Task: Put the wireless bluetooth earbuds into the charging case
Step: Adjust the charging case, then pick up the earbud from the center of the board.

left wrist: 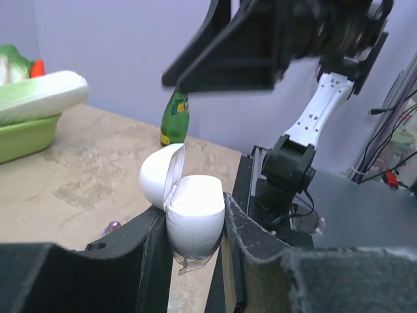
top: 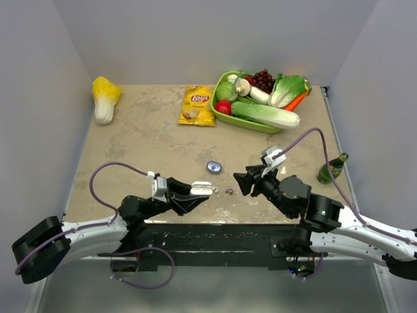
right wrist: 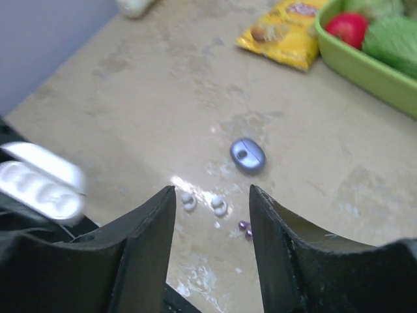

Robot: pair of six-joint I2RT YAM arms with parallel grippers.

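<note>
Left wrist view showed the left gripper (left wrist: pixel 193 218) clenched on the white charging case (left wrist: pixel 192 225), fingers narrowed to its body, lid (left wrist: pixel 161 176) hinged open and tilted up-left. Right gripper (right wrist: pixel 212 190) was half open, grasping nothing, hanging clear of the table (right wrist: pixel 130 98). Right wrist view showed two white earbuds (right wrist: pixel 188 199) lying on the table in line with the gap between its fingers. Purplish earbuds (right wrist: pixel 245 228) sat just beside them and a blue-grey oval case (right wrist: pixel 247 155) near, farther out. Left wrist caught only one purplish bud, low left. Top external put all buds on the table between the two grippers, apart from the held case. It also showed the case's long axis running across the table, pointing toward the right gripper. Right wrist showed its wells facing up, blurred.
</note>
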